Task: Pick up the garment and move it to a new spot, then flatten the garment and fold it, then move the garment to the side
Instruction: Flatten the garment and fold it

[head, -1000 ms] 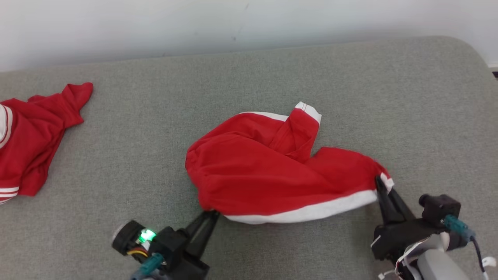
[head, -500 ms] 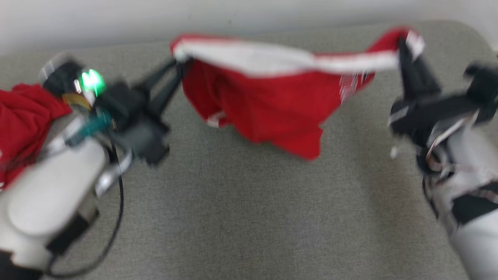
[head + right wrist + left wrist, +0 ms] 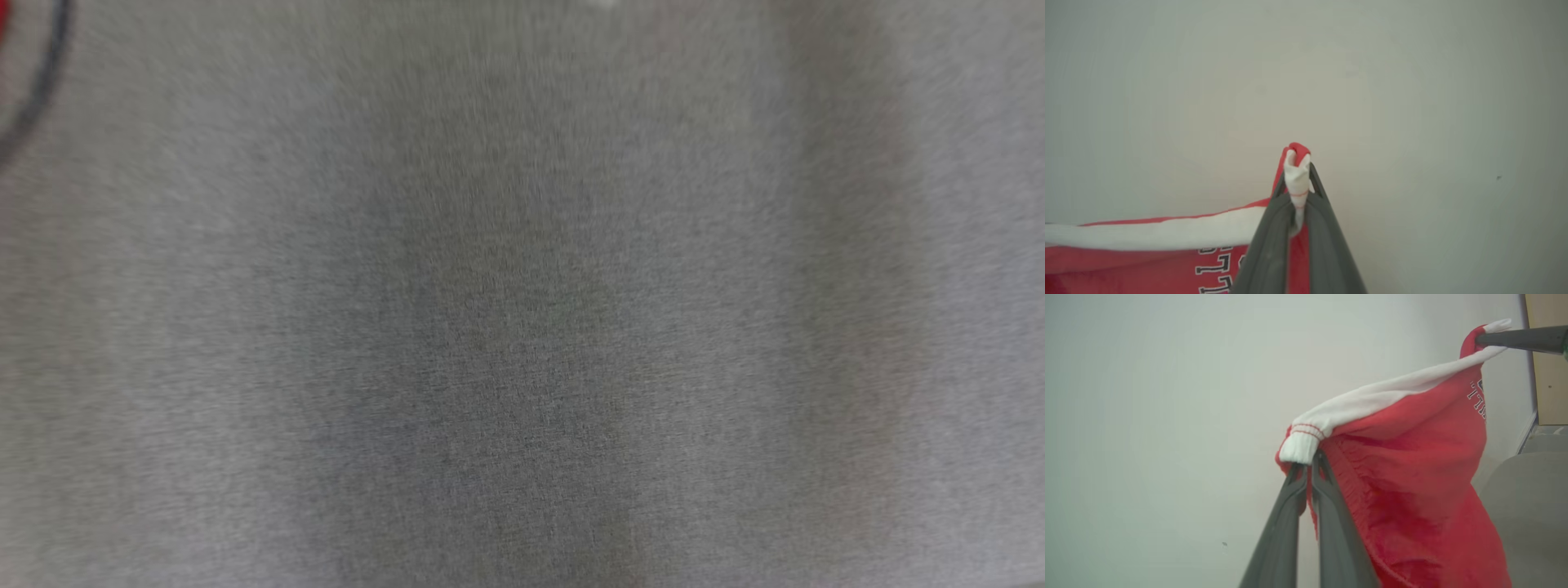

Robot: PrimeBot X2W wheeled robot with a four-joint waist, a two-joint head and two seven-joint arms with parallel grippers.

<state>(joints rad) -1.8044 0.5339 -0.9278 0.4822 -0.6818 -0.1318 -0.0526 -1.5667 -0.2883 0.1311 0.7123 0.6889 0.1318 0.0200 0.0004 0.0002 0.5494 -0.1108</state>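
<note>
The left gripper is clenched on the white ribbed corner of the red garment, which hangs in the air to the right of its fingertips and below them. The right gripper pinches the other corner. A twist of white and red cloth pokes past its tips, and the white band runs off to their left. The head view is smeared, probably showing grey upholstery.

Garment: fuzzy matt cloth.

Two garments, two grippers, one grey cushion.
</note>
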